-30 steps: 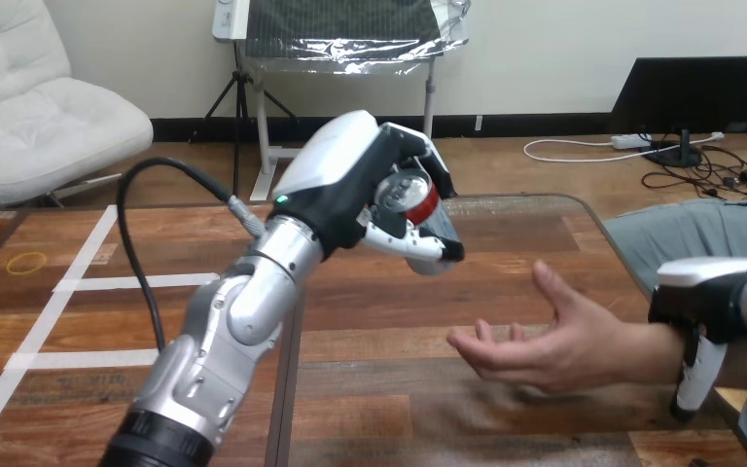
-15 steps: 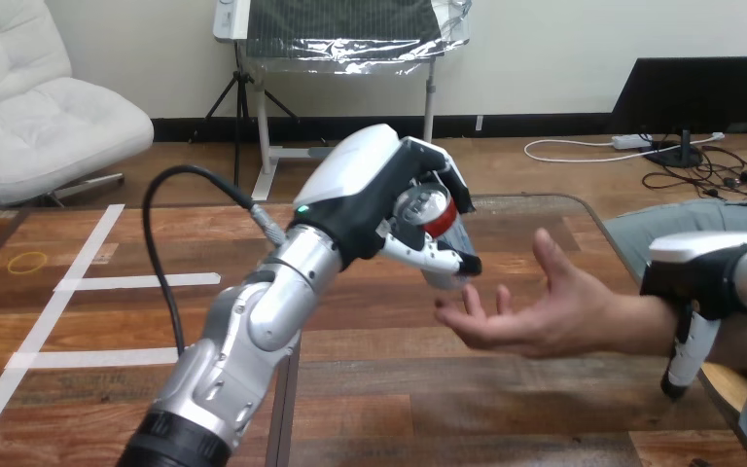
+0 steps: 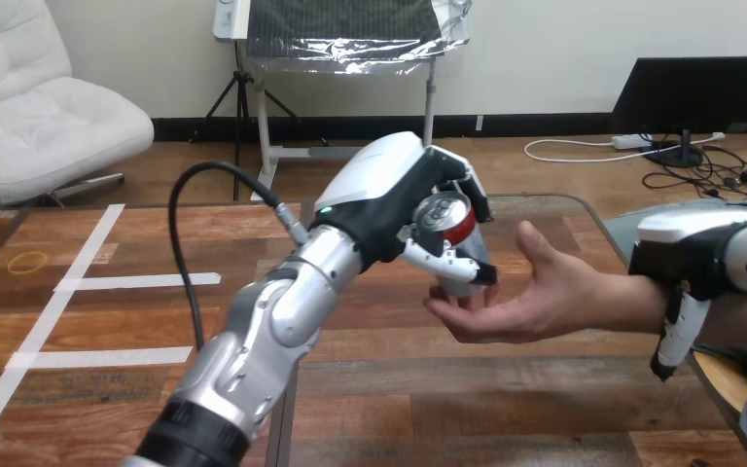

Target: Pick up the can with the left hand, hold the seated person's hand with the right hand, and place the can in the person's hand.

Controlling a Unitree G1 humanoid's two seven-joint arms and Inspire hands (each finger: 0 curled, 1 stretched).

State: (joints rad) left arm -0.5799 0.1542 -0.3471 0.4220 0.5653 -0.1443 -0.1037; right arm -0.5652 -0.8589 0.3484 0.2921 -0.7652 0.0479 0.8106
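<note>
Left hand (image 3: 389,195) clasps the red-and-silver metal drink can (image 3: 447,216) round its side wall, just above the person's open palm (image 3: 535,302). The can is likely light, smooth-walled and easily dented. Right hand (image 3: 686,253) lies over the wrist; its grip cannot be told.

Left robot hand (image 3: 381,191) raised, fingers curled; right robot hand (image 3: 683,259) at right, thumb down.

Wooden table (image 3: 467,409) spreads out under the left hand (image 3: 379,185). Well off to the hand's left, white tape strips (image 3: 136,281) are stuck flat on the wood: two run sideways and meet one long slanted one. A little yellow ring (image 3: 27,263) lies further left, just past the tape, not touching it.
</note>
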